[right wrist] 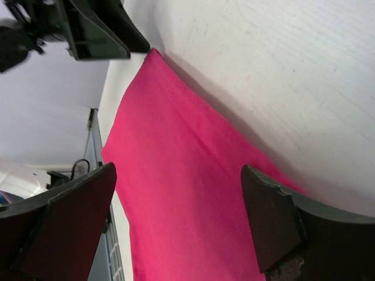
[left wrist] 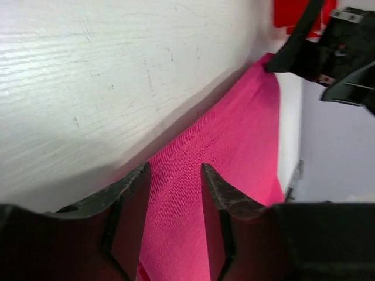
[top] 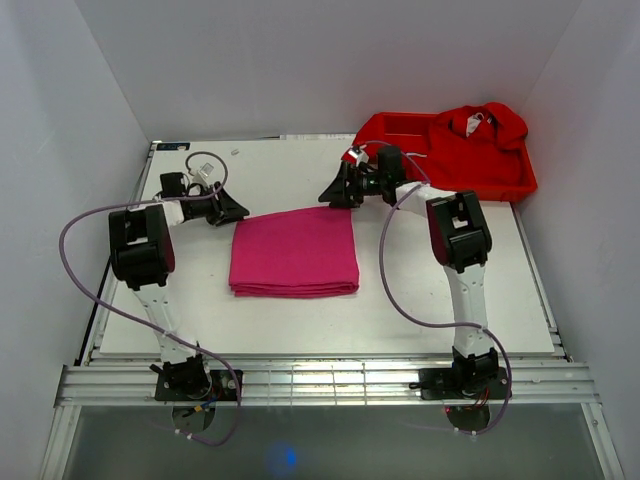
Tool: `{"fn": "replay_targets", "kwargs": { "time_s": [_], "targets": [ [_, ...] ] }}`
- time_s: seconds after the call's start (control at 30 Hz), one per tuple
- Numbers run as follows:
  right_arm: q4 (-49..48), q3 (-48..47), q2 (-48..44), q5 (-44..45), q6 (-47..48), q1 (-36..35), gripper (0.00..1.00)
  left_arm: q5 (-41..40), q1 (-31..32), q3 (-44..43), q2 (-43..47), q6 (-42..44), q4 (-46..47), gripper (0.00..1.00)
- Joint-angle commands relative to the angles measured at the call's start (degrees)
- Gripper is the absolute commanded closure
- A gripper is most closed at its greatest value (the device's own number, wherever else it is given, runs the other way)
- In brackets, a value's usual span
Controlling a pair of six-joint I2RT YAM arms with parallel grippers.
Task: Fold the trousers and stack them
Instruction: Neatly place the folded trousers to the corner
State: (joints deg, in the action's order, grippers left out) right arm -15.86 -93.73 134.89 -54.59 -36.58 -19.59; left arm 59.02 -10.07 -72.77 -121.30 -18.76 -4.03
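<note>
The magenta-pink trousers [top: 294, 252] lie folded into a flat rectangle in the middle of the white table [top: 400, 310]. My left gripper [top: 238, 210] sits at the fold's far left corner, jaws apart, empty, just above the fabric [left wrist: 234, 140]. My right gripper [top: 330, 195] is at the far right corner, jaws wide open, empty, over the cloth [right wrist: 176, 193]. Each wrist view shows the other gripper across the fold: the right one [left wrist: 328, 47] and the left one [right wrist: 88, 29].
A red plastic tray [top: 520, 185] at the back right holds bright red garments [top: 470, 135]. White walls enclose the table on three sides. Purple cables loop beside both arms.
</note>
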Motion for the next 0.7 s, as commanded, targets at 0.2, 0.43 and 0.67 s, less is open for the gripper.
{"fn": "replay_targets", "kwargs": {
  "time_s": [0.2, 0.43, 0.67],
  "targets": [
    [24.4, 10.0, -31.8, 12.3, 23.6, 0.7, 0.07, -34.3, 16.3, 2.8, 34.6, 13.0, -22.2, 0.39],
    [35.7, 23.2, -44.5, 25.2, 33.5, 3.2, 0.1, -54.6, 34.0, 11.3, 39.9, -3.3, -26.0, 0.35],
    [37.4, 34.0, -54.5, 30.0, 38.0, 6.7, 0.1, -66.1, 45.4, 14.4, 31.8, -13.6, -27.3, 0.3]
  ]
}}
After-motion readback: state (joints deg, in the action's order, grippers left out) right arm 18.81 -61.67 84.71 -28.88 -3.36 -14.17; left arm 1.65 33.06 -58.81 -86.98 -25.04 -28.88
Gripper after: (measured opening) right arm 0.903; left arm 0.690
